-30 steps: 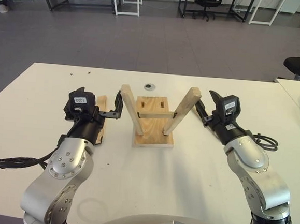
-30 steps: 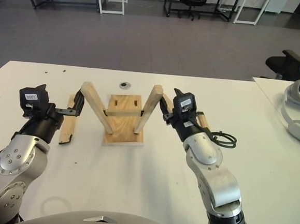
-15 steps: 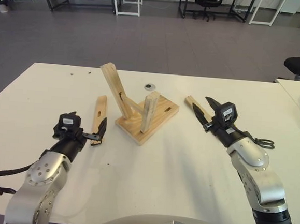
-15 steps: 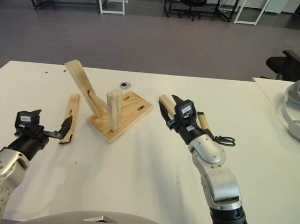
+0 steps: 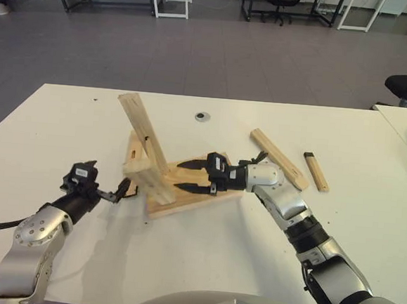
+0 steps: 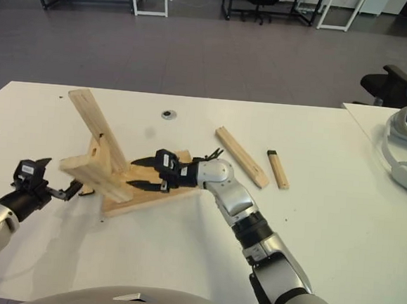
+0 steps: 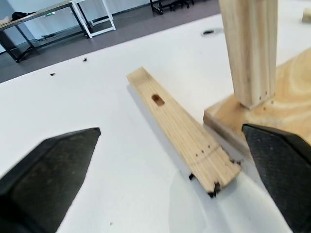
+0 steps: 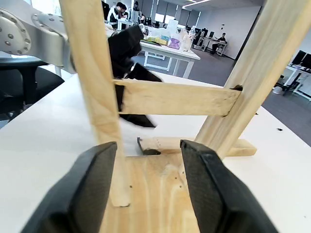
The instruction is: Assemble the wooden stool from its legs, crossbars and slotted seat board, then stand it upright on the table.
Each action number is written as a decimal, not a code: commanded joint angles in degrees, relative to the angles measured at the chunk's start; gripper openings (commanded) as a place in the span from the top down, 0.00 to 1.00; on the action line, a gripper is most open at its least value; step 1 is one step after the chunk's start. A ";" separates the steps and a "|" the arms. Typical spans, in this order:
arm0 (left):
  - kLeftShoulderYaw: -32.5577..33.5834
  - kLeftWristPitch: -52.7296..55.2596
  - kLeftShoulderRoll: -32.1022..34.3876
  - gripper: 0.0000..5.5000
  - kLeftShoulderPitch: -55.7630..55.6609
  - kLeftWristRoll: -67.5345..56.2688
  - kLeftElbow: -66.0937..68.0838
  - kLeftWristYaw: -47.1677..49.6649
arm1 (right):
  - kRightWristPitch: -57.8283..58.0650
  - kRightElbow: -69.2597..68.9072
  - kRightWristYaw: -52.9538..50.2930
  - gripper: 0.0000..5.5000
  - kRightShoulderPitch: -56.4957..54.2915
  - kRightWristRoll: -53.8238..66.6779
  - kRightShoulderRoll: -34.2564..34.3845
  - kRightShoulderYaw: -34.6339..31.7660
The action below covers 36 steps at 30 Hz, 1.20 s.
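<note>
Seat board (image 5: 207,197) is lying flat on worktop (image 5: 209,265) w/ two legs (image 5: 143,130) + crossbar (image 8: 175,99) fitted, approx half done. R tool (image 5: 177,176) is hovering spread over board, L tool (image 7: 171,130) spread near a loose leg (image 7: 165,109). That leg, second loose leg (image 5: 279,159) + short crossbar (image 5: 315,171) are awaiting fitting, uprighting too.

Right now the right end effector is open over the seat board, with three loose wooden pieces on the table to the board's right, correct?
Not three, two: in the left eye view a long leg and a short crossbar lie loose to the right of the seat board. The right end effector is open over it.
</note>
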 commanded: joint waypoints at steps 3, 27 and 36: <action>-0.99 -4.75 12.91 0.02 5.10 9.42 0.17 -9.69 | -4.46 21.72 -20.02 0.55 -7.84 -15.98 -5.79 -6.09; -35.09 -18.93 -7.15 0.02 -41.74 31.77 38.84 -4.20 | -23.67 54.21 -11.36 0.55 -11.31 -22.00 -3.41 -9.49; -11.71 -11.35 -10.45 0.02 -32.25 16.19 17.65 6.06 | -8.77 23.60 -32.55 0.55 3.23 -3.83 -6.78 -34.12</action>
